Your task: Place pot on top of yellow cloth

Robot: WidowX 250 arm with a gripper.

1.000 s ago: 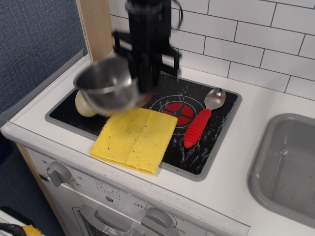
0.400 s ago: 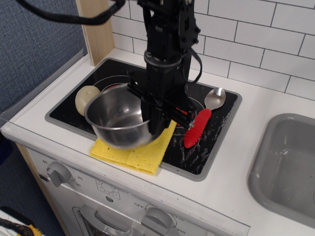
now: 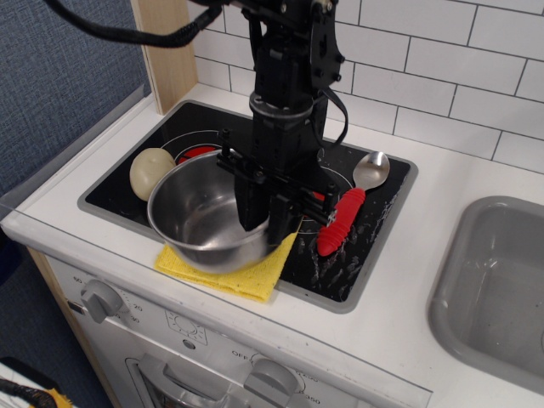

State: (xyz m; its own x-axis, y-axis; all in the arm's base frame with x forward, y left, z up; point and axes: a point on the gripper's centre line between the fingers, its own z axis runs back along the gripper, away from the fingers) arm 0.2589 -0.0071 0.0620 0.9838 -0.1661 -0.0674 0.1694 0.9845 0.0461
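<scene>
Nearest me, the yellow cloth point(image 3: 242, 275) lies at the front edge of the stovetop surface point(image 3: 357, 255), mostly covered by the pot point(image 3: 208, 217) sitting on it. The black claw point(image 3: 265, 217) is open at the pot's right rim. Behind the pot's left side sits a pale potato point(image 3: 150, 172); further right, a red-handled spoon point(image 3: 348, 208).

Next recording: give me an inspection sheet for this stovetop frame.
Surface: black cooktop set in a white counter.
Job's things: pot on the yellow cloth, covering most of it.
Clutter: potato left of the pot; red-handled spoon to its right.
Grippers: claw open at the pot's right rim.
Cables: black cable at top.
Surroundings: tiled wall, grey sink, oven knobs.
</scene>
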